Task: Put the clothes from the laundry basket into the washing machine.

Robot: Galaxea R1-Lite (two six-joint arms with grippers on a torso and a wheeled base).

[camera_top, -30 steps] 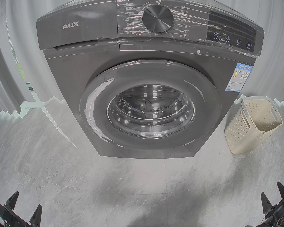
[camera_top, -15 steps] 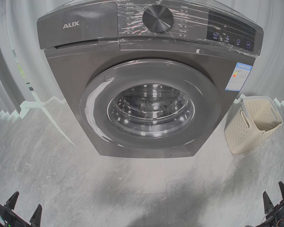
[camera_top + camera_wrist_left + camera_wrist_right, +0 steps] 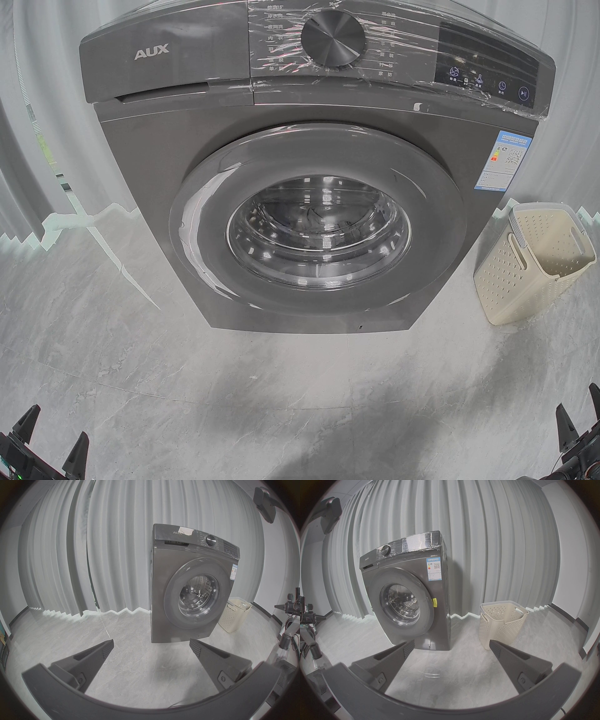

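Change: whole head view had shifted very slightly, so the camera had moved; the machine and basket kept their places on the floor, and the right gripper sat a touch higher than a second before.
Left gripper (image 3: 55,425): near left corner, high over the grey marbled floor (image 3: 281,387), its two black fingers spread apart with nothing between them; well apart from the machine.
Curtain (image 3: 37,125): pale, pleated, hanging behind and to both sides of the machine.
Washing machine (image 3: 312,125): grey front-loader, centre, standing on the floor against the curtain; round dial (image 3: 333,39) on top, under wrinkled plastic film (image 3: 387,50).
Door (image 3: 206,206): round, shut; what lay in the drum behind its glass window (image 3: 319,231) could not be told.
Sticker (image 3: 503,161): blue-edged label on the machine's upper right front.
Laundry basket (image 3: 500,281): cream, perforated, on the floor just right of the machine, upright, its inner walls in plain sight.
Right gripper (image 3: 577,400): near right corner, fingers likewise parted and holding nothing, nearer than the basket and clear of it.
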